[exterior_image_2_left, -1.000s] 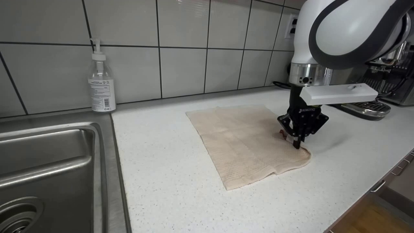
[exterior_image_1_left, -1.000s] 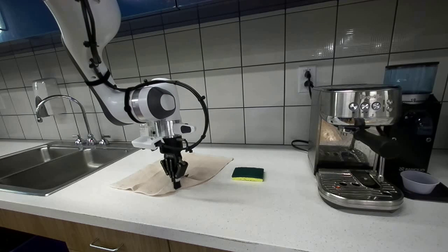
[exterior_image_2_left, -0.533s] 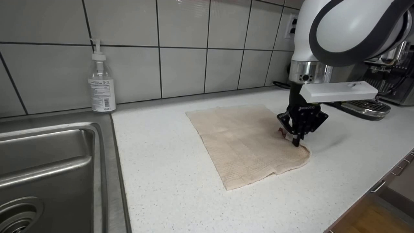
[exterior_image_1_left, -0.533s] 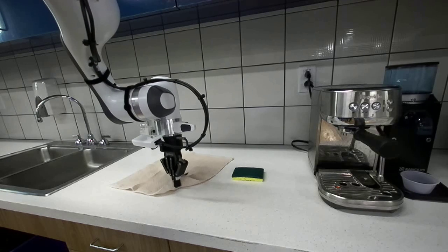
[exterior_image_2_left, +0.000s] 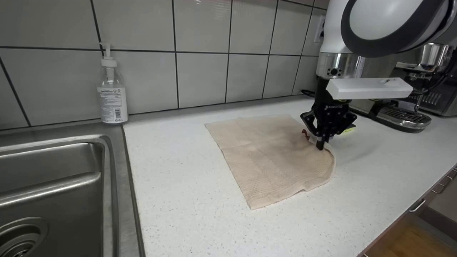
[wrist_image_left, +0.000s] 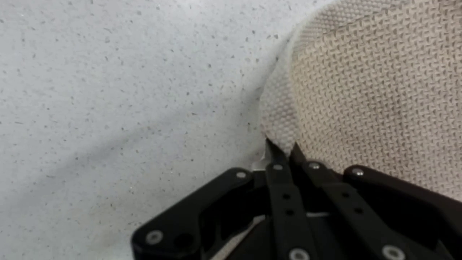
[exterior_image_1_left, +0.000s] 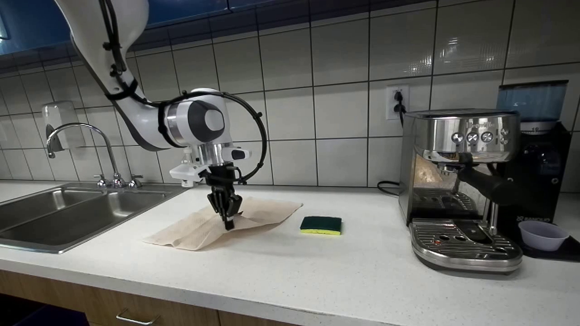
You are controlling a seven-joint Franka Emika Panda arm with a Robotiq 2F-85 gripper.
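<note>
A beige woven cloth lies on the white counter and shows in both exterior views (exterior_image_1_left: 195,232) (exterior_image_2_left: 275,157) and in the wrist view (wrist_image_left: 379,90). My black gripper (exterior_image_1_left: 229,225) points down at the cloth's edge; it also shows in an exterior view (exterior_image_2_left: 320,145) and in the wrist view (wrist_image_left: 283,150). Its fingers are shut on the cloth's edge, which is pinched between the tips. The held edge is raised a little off the counter and curls over; the rest of the cloth lies flat. A small reddish-brown bit (exterior_image_2_left: 305,134) shows at the cloth beside the fingers.
A green and yellow sponge (exterior_image_1_left: 321,225) lies beside the cloth. A steel sink (exterior_image_1_left: 81,213) with a faucet (exterior_image_1_left: 108,149) is on one side, an espresso machine (exterior_image_1_left: 462,190) on the other. A pump bottle (exterior_image_2_left: 112,92) stands by the tiled wall. A lilac bowl (exterior_image_1_left: 543,235) is near the machine.
My gripper has risen and shifted slightly toward the wall. The pinched cloth edge has come up with it, and the nearby border has curled and drawn inward. The sponge has not moved.
</note>
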